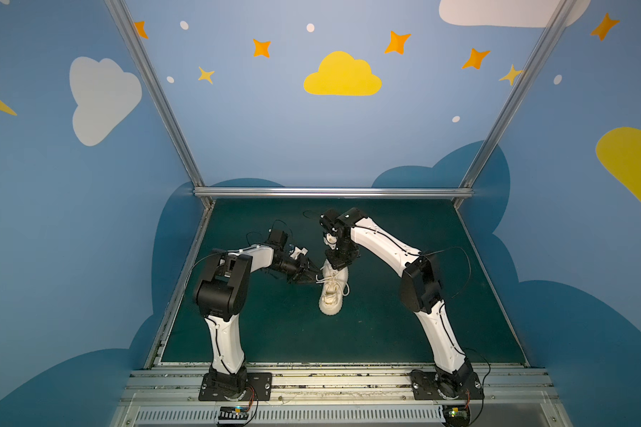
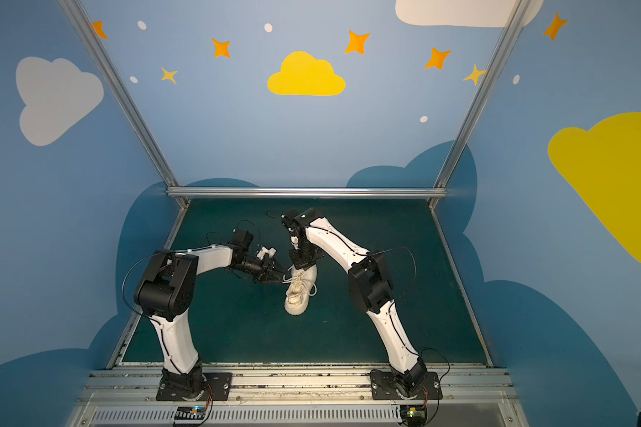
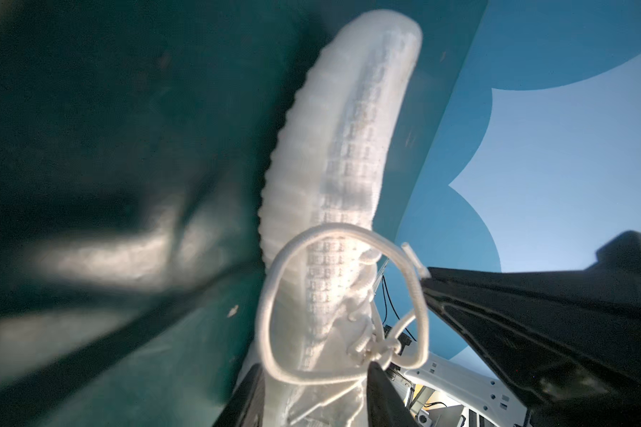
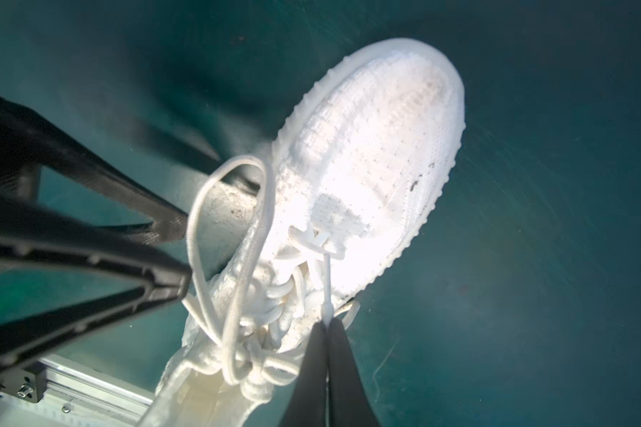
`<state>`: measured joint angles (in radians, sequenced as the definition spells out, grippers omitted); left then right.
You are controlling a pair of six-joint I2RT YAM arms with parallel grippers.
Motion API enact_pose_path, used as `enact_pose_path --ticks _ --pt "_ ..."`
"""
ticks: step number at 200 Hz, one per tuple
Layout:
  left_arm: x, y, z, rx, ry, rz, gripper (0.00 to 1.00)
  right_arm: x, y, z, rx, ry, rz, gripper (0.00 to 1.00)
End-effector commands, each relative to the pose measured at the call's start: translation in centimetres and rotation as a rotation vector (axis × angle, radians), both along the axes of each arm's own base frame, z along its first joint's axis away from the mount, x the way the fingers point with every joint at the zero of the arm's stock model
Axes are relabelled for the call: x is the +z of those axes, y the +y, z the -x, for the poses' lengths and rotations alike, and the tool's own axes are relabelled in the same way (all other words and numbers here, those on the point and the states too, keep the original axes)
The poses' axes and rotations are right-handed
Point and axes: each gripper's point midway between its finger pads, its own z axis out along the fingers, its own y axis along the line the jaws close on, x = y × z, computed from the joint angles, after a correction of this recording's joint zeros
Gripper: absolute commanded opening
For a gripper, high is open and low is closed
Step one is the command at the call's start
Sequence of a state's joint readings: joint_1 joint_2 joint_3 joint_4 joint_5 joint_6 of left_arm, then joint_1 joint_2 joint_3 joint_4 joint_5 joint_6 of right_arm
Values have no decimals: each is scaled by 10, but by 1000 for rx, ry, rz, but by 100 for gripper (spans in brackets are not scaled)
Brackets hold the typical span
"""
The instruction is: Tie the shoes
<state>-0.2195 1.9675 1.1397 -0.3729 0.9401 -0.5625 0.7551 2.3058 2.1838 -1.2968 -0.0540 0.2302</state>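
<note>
Just beside the sneaker (image 1: 332, 295), left jaws stand spread, while right jaws over it pinch 1 lace (image 4: 326, 284).

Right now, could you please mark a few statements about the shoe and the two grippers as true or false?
1. The right gripper is shut on a lace strand. True.
2. The left gripper is clamped shut. False: its jaws stand apart beside a lace loop.
3. Two sneakers are in view. False: there is only one sneaker.
4. The sneaker's toe points toward the arms' bases. True.
</note>
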Motion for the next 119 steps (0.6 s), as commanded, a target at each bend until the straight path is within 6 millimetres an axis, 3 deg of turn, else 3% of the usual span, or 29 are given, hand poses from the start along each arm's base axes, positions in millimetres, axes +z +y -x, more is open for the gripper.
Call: enact_pose_path --ticks 1,31,88,119 --pt "1 2 -6 -4 -28 -25 49 18 -2 2 -10 -20 -28 0" --pt "3 5 -2 -1 -34 -20 53 18 -3 3 -12 -17 -29 0" --pt "-3 -4 -16 31 -27 29 39 18 -2 3 -11 -13 -36 0" --pt "-5 -8 -11 23 -13 30 40 18 -2 2 -14 -13 -42 0"
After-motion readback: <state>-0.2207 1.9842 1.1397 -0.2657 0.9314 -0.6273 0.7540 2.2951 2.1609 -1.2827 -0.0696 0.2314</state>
